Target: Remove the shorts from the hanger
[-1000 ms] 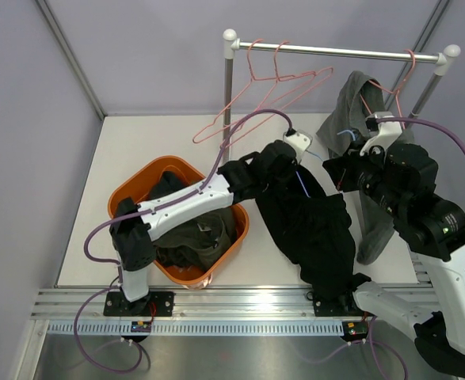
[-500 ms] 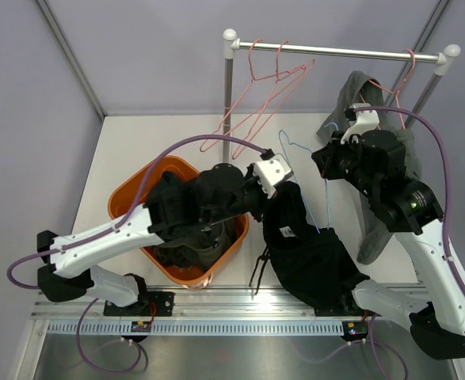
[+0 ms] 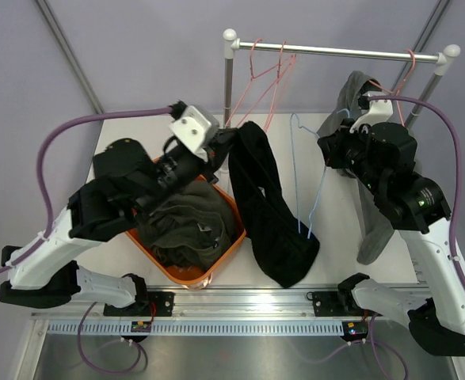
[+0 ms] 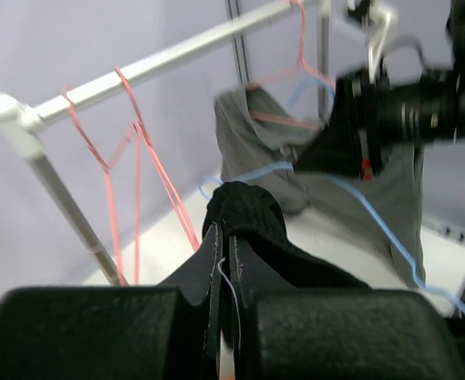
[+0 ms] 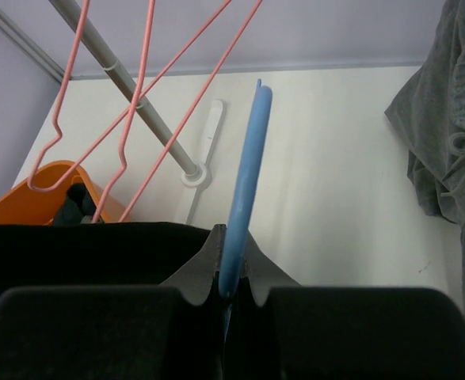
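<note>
The left claw (image 4: 226, 261) is being kept pressed shut on a fold of the black shorts (image 4: 248, 214), with cloth bunching up just beyond the fingertips in the left wrist view. In the top view, the left claw (image 3: 220, 146) is being held raised at centre left. The black shorts (image 3: 276, 214) are being draped from it in a long strip down toward the lower centre of the frame, with the lower end lying on the bench (image 3: 335, 253).

The right claw (image 5: 230, 273) is being kept closed on the thin wire of the blue hanger (image 5: 244, 174), which is being pinched between the two fingers. In the top view, the right claw (image 3: 327, 150) is being held at upper right. The blue hanger (image 3: 310, 186) is being dangled beside it, its lower end still in the black shorts.

Grey shorts (image 3: 371, 229) are being hung at the right end of the rail (image 3: 343, 52), behind the right arm. Pink hangers (image 3: 270, 75) are being carried near the rail's left end. The orange basket (image 3: 186, 277) is being filled with olive shorts (image 3: 188, 226) at lower left, just beside the black strip.
</note>
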`<state>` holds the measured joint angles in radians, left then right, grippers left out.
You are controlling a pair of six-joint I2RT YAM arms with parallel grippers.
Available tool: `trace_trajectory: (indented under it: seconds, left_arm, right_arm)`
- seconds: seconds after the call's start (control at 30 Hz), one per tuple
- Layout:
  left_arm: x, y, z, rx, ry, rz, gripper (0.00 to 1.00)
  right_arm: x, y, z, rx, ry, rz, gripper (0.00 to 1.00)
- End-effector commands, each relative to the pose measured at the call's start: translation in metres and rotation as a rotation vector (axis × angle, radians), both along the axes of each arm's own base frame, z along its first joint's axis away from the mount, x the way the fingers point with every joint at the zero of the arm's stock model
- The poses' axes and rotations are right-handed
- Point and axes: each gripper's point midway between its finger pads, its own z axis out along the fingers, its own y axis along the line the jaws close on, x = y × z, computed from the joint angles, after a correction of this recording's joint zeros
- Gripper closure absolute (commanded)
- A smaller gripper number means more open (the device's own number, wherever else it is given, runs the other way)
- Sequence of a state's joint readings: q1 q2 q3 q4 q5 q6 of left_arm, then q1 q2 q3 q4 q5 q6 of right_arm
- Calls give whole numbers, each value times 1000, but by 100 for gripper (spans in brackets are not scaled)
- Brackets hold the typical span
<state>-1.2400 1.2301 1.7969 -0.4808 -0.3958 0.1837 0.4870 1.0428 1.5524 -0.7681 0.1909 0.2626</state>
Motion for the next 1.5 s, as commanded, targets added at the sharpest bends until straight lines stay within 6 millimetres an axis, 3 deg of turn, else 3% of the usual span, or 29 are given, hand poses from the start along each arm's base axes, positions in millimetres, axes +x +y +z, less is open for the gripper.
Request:
trace_trajectory:
  seconds: [0.0, 0.07, 0.3, 0.5, 0.63, 0.67, 0.73, 0.8, 0.87, 0.9, 1.0, 1.23, 1.47]
  left_arm:
    - [-2, 56, 90, -214, -151, 100, 100]
    - [5, 63, 97, -200, -181, 157, 100]
    - [-4, 127, 168, -374, -305, 266, 100]
    - [-14, 143, 185, -410, -377, 259, 100]
    - [-13, 139, 175, -387, -392, 256, 100]
    - [-10, 124, 158, -346, -382, 236, 100]
    - [-14, 119, 145, -316, -383, 193, 100]
    - [-13, 97, 114, -245, -350, 144, 100]
    - [-25, 91, 100, -236, -340, 51, 100]
    - [-28, 75, 74, -171, -319, -3, 100]
    - [-44, 62, 47, -131, -286, -126, 100]
    - [-57, 51, 24, -36, -236, -234, 100]
    - [-48, 31, 9, 45, -213, -230, 100]
  right_arm:
    - [-4, 3, 32, 54, -85, 15, 100]
    - [-4, 1, 38, 47, -86, 6, 100]
    - [-5, -6, 37, 26, -84, -18, 100]
    - [-6, -10, 42, 32, -96, -34, 100]
    - [-8, -17, 48, 38, -111, -67, 100]
    - [-8, -19, 51, 45, -121, -78, 100]
    - [-9, -21, 54, 52, -132, -89, 100]
    - [-10, -24, 58, 59, -141, -99, 100]
    - [-11, -27, 62, 63, -151, -113, 100]
    - [-11, -27, 64, 65, -157, -117, 100]
    - [-13, -34, 74, 75, -186, -143, 100]
    - [-17, -46, 100, 116, -266, -194, 100]
    - [-21, -47, 121, 171, -332, -195, 100]
